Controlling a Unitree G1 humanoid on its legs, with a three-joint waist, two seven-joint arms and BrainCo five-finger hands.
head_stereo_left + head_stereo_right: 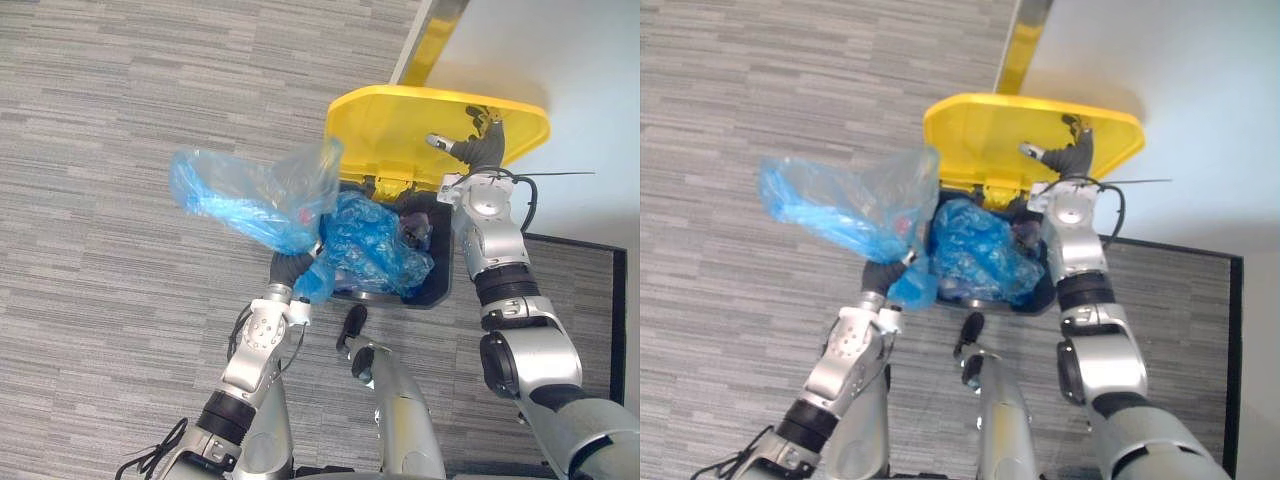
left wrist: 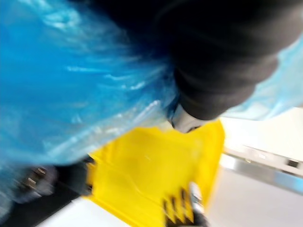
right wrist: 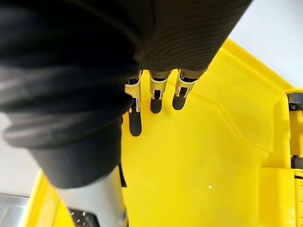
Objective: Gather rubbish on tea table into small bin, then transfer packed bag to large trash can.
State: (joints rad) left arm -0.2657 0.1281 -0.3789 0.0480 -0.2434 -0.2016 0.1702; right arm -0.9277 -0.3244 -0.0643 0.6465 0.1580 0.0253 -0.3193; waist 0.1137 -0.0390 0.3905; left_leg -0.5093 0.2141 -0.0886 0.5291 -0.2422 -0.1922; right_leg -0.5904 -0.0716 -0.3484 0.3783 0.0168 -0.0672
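Bag hangs outside can's left rim at your left hand (grip hidden, can't tell), and lid may drop shut if right hand's straight fingers slip.

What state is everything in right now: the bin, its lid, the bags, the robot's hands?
Yellow lid: raised open, tipped back.
Large trash can: open, with crumpled blue plastic inside.
Blue bag: held up beside the can, not yet inside.
Right hand: open, flat against the lid.
Left hand: carrying the blue bag, grip hidden by plastic.
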